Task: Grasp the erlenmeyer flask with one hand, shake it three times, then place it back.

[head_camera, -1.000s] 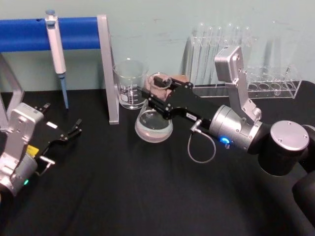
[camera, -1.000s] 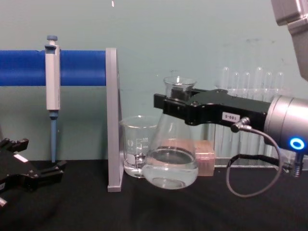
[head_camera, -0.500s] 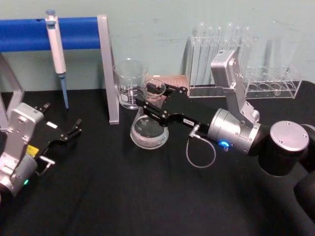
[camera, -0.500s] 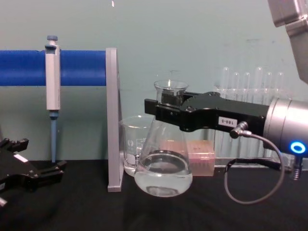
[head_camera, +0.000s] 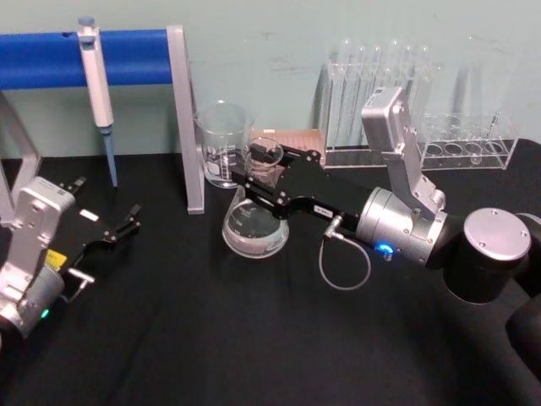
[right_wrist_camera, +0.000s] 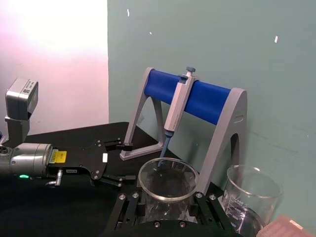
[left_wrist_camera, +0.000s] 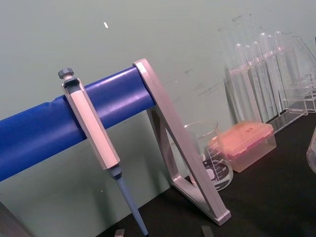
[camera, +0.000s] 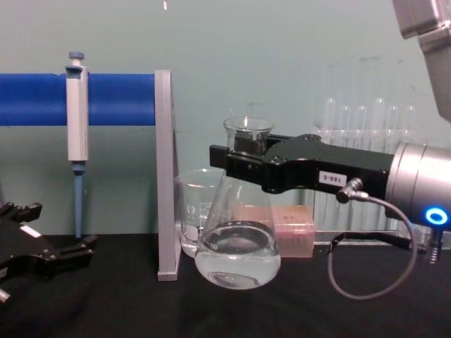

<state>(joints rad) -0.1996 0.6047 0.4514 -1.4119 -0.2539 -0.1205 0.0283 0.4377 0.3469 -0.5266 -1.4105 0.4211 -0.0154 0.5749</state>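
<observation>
- The right end effector [camera: 244, 160] reaches in from the right over the middle of the black desk [head_camera: 211, 338], its two black fingers pinching the neck of the erlenmeyer flask [camera: 238, 250] just under the flared rim.
- The flask hangs nearly upright in that grip, its wide base low over the desk. I cannot tell whether the base touches the cloth.
- Clear liquid [camera: 237, 262] fills the bottom part of the flask.
- The flask sits just in front of the glass beaker [head_camera: 224, 144] and near the grey upright post of the blue stand [head_camera: 127, 55].
- A pipette [head_camera: 95, 76] hangs on the stand's blue bar, well to the left of the flask.
- A pink box [camera: 285, 232] stands behind the flask, and a test-tube rack [head_camera: 465, 148] stands further right along the wall.
- The left end effector [head_camera: 118, 230] rests low at the desk's left side, well apart from the flask, its fingers spread and holding nothing.
</observation>
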